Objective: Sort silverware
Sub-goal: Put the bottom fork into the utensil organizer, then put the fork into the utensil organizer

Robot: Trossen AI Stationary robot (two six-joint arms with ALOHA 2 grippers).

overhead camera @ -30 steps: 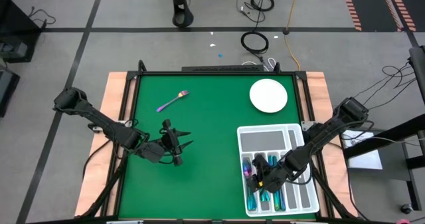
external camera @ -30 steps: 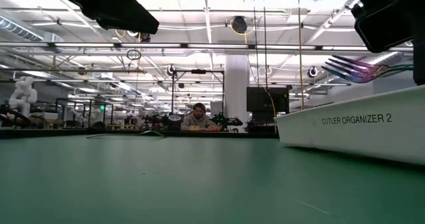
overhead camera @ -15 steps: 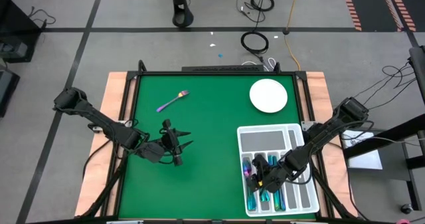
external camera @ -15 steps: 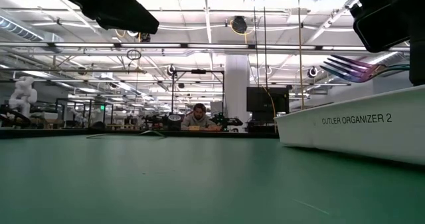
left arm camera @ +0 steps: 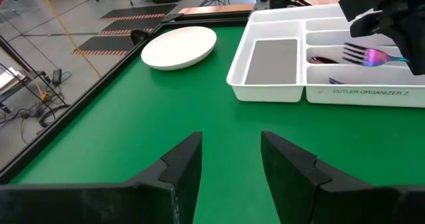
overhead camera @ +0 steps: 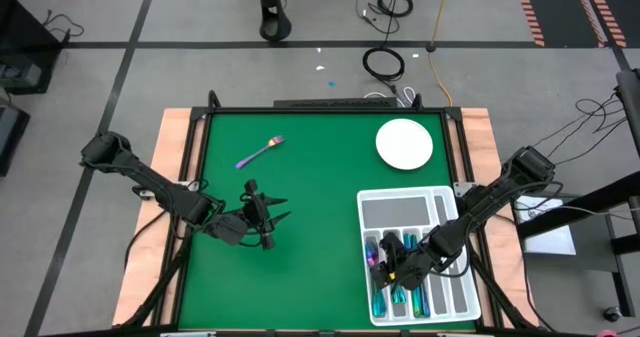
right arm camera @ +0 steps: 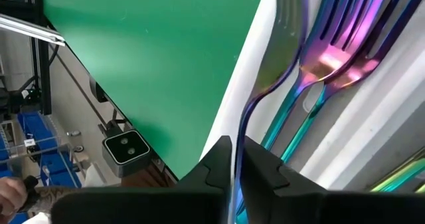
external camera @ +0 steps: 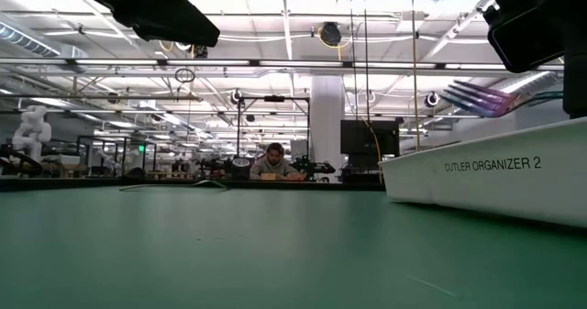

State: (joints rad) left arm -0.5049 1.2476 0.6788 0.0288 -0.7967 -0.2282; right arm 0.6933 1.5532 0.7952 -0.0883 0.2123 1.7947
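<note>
The green counter (overhead camera: 300,207) fills the middle of the high view, with the two dark arms reaching in from either side. At its right edge sits the white cutlery tray (overhead camera: 404,209), one compartment at its far end bare grey, the long slots at its near end carrying iridescent silverware (overhead camera: 383,289) laid lengthwise. The round white plate (overhead camera: 404,144) lies just beyond the tray, apart from it. The left gripper (overhead camera: 273,217) hovers over bare counter left of centre, its fingers (left arm camera: 179,171) partly open with nothing between them. The right gripper (overhead camera: 395,260) is over the tray's leftmost slots, its fingers (right arm camera: 216,164) pinched narrow on the handle of a fork (right arm camera: 312,58) above the forks already lying there. One lone fork (overhead camera: 260,152) lies at the far left of the counter, well apart from everything else.
</note>
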